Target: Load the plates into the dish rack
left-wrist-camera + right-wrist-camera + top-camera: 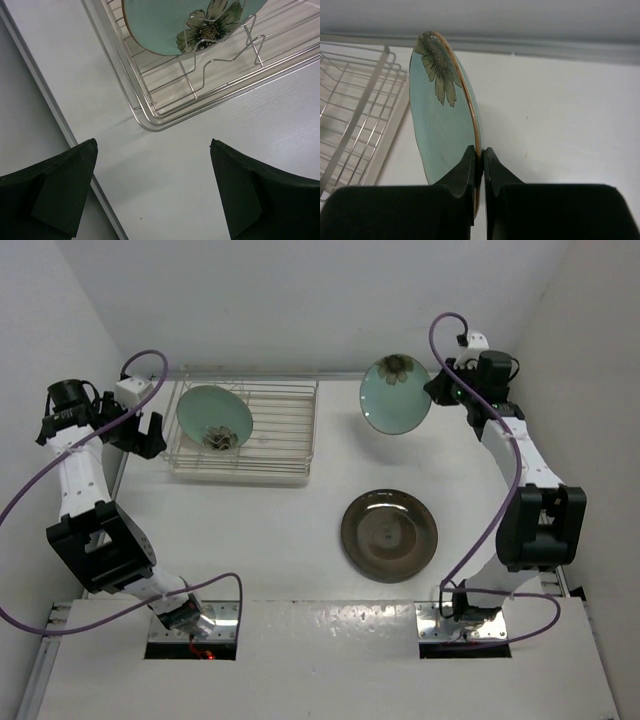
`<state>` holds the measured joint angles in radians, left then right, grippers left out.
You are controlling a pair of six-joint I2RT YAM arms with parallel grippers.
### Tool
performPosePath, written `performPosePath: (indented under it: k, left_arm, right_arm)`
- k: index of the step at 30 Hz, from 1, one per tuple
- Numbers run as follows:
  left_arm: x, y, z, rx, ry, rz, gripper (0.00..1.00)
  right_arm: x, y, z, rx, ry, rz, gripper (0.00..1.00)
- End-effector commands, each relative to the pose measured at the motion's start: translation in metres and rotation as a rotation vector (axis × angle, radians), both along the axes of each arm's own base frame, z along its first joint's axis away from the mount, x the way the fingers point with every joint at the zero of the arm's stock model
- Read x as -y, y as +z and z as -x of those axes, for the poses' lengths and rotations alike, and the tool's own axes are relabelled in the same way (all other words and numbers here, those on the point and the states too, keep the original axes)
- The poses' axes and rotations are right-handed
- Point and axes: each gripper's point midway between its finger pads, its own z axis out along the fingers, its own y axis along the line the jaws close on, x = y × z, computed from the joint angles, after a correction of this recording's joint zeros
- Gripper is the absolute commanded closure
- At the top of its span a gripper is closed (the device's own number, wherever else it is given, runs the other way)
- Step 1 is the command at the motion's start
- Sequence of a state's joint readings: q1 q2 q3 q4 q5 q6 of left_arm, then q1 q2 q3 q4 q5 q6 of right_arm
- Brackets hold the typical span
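Note:
One mint-green flower plate [214, 417] stands on edge in the wire dish rack [290, 440] at the back left; it also shows in the left wrist view [170, 25] behind the rack's dividers [210, 75]. My right gripper [437, 388] is shut on the rim of the second mint-green plate [395, 395] and holds it upright above the table, right of the rack; the right wrist view shows the plate [442, 120] pinched edge-on between the fingers [479, 152]. The dark brown plate [389, 535] lies flat mid-table. My left gripper [150, 435] is open and empty, left of the rack.
White walls close in the table on the left, back and right. A raised table edge strip [60, 125] runs beside the left gripper. The rack's right half [285, 420] holds no plate.

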<state>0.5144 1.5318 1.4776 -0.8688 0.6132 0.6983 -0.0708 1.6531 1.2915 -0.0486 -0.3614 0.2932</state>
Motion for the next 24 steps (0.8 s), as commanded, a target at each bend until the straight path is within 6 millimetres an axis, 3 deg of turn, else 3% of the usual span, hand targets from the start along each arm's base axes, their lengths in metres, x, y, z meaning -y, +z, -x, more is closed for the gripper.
performPosePath:
  k: [1,3,5,9,10,13,16,17,18,19,21,22,24]
  left_arm:
    - [-0.002,0.020,0.006,0.062,0.004,-0.009,0.00]
    - [-0.002,0.020,0.006,0.062,0.004,-0.009,0.00]
    - [-0.006,0.020,0.007,0.064,0.007,-0.017,0.00]
    - [-0.009,0.010,0.007,0.047,0.016,-0.007,0.00]
    - [-0.013,0.010,0.009,0.047,0.027,-0.008,0.00]
    - [-0.020,-0.005,0.015,0.007,0.060,0.014,0.00]
    - [-0.023,-0.019,0.023,-0.027,0.074,0.021,0.00]
    - [-0.027,-0.019,0.024,-0.024,0.077,0.014,0.00]
    - [-0.029,-0.020,0.028,-0.025,0.089,0.015,0.00]
    - [-0.028,-0.023,0.030,-0.033,0.090,0.020,0.00]
    - [-0.032,-0.023,0.031,-0.031,0.093,0.013,0.00]
    - [-0.035,-0.027,0.031,-0.037,0.098,0.027,0.00]
    - [-0.034,-0.030,0.030,-0.043,0.093,0.040,0.00]
  right_arm:
    - [-0.008,0.096,-0.015,0.326,0.054,0.160,1.00]
    - [-0.015,0.126,-0.015,0.406,0.061,0.210,1.00]
    - [-0.036,0.163,-0.010,0.531,0.083,0.254,1.00]
    - [-0.094,0.234,0.009,0.791,0.185,0.242,1.00]
    - [-0.113,0.262,0.018,0.915,0.228,0.250,1.00]
    - [-0.163,0.294,0.035,1.055,0.341,0.207,1.00]
    - [-0.203,0.314,0.041,1.144,0.413,0.199,1.00]
    - [-0.213,0.309,0.037,1.143,0.435,0.195,1.00]
    - [-0.227,0.317,0.045,1.175,0.476,0.175,1.00]
    - [-0.244,0.311,0.042,1.174,0.511,0.157,1.00]
    - [-0.272,0.320,0.057,1.233,0.601,0.124,1.00]
    - [-0.300,0.316,0.059,1.249,0.657,0.099,1.00]
    - [-0.324,0.313,0.064,1.299,0.724,0.112,1.00]
